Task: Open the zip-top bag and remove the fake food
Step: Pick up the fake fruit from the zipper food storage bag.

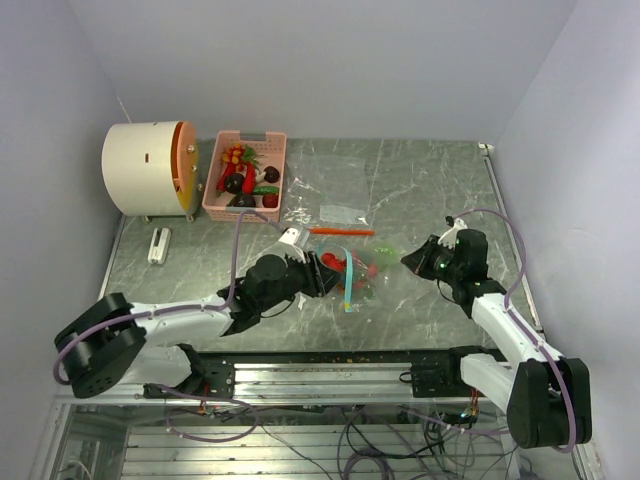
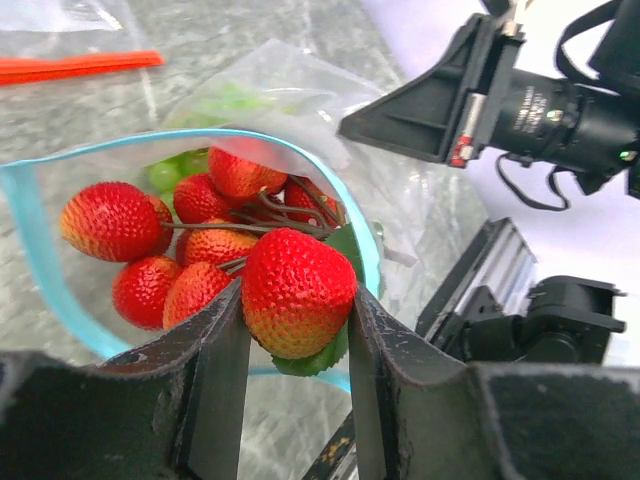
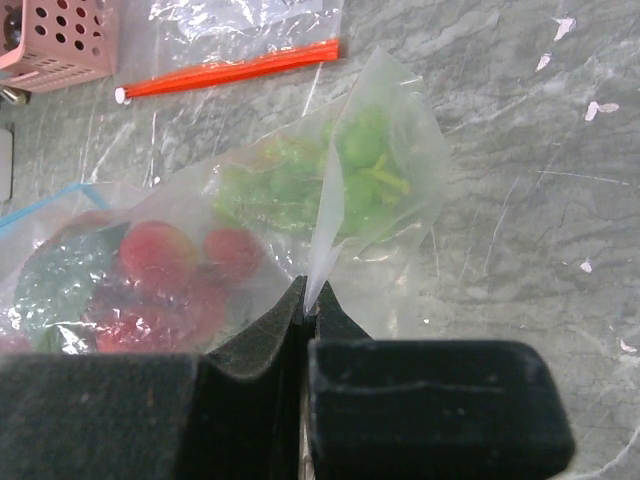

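The clear zip-top bag (image 1: 362, 268) with a blue zip rim (image 2: 30, 235) lies mid-table with its mouth open toward my left arm. Inside is fake food: a bunch of red strawberries (image 2: 190, 240) and green pieces (image 3: 360, 160). My left gripper (image 2: 298, 300) is at the bag's mouth, shut on the front strawberry (image 2: 298, 285) of the bunch. In the top view that left gripper (image 1: 318, 275) sits at the bag's left end. My right gripper (image 3: 308, 295) is shut on a pinched fold of the bag's far end (image 3: 340, 215). The right gripper (image 1: 410, 260) holds it just above the table.
A pink slotted basket (image 1: 252, 134) with more toy fruit stands at the back left, beside a white drum with an orange lid (image 1: 150, 168). A second flat bag with an orange-red zip strip (image 1: 342, 231) lies behind the held bag. A small white object (image 1: 159, 245) lies at far left.
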